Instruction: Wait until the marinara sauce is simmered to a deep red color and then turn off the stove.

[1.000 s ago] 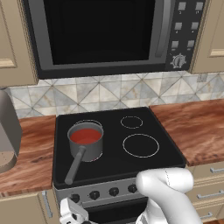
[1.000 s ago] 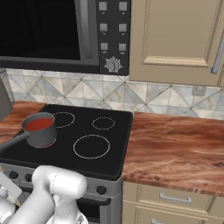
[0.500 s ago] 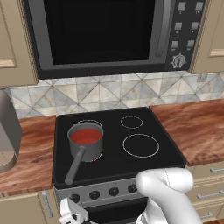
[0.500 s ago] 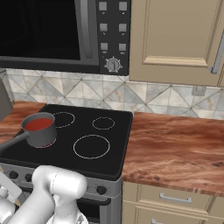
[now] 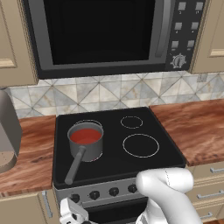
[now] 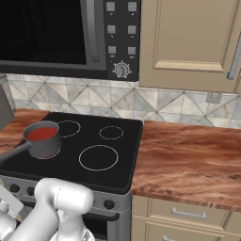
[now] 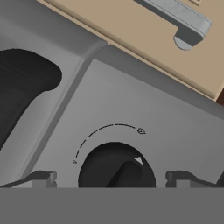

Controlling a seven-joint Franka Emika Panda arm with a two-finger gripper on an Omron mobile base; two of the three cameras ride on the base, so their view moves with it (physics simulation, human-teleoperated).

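Note:
The marinara sauce (image 5: 85,136) (image 6: 41,133) is a flat red surface in a small grey long-handled saucepan (image 5: 85,149) on the stove's (image 5: 131,155) front left burner. The stove (image 6: 126,160) is black glass with a grey front panel and a row of black knobs (image 5: 113,191). My gripper (image 5: 72,212) hangs low in front of the panel's left end. In the hand view my gripper (image 7: 111,179) is open, with a black knob (image 7: 116,168) between its fingertips (image 7: 43,178) and a gap on each side. The knob's white pointer is turned off the dial's end marks.
A big black microwave (image 5: 100,35) (image 6: 56,33) hangs above the stove. Wooden counter (image 5: 197,127) (image 6: 188,160) runs on both sides, with a grey appliance (image 5: 6,131) at the left. A cabinet door handle (image 7: 179,19) lies beside the panel in the hand view.

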